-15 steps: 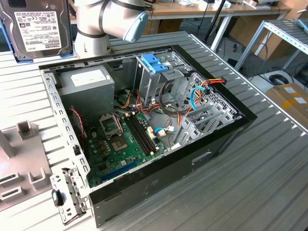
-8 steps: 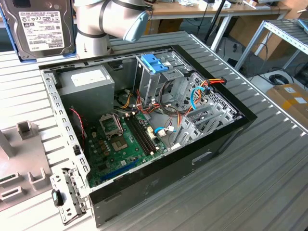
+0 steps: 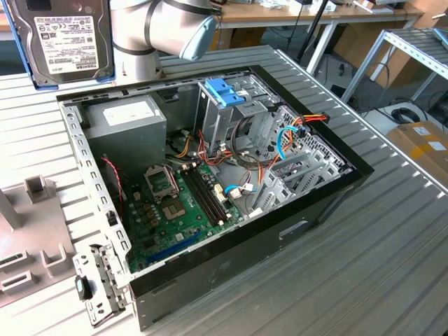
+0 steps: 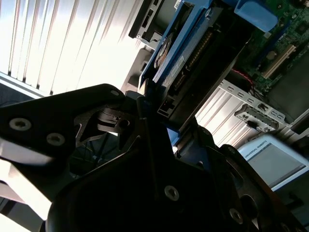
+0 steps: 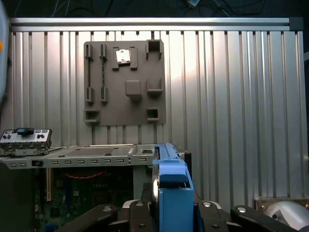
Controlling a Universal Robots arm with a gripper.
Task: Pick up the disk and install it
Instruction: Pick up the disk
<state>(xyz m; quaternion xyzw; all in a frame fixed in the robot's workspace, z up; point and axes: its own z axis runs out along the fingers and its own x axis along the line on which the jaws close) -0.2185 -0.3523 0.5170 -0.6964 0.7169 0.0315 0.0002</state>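
Blue-railed and dark grey, the disk (image 3: 66,38) stands upright, clamped in the gripper (image 5: 171,215), above the ribbed metal table (image 3: 378,266) near the open computer case (image 3: 231,273), at the exterior view's left.

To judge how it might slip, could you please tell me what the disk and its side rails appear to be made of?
Disk: dark, metal-looking casing, matte, with a white paper-like label. Rails: apparently blue plastic, with smooth moulded edges and a slight sheen.
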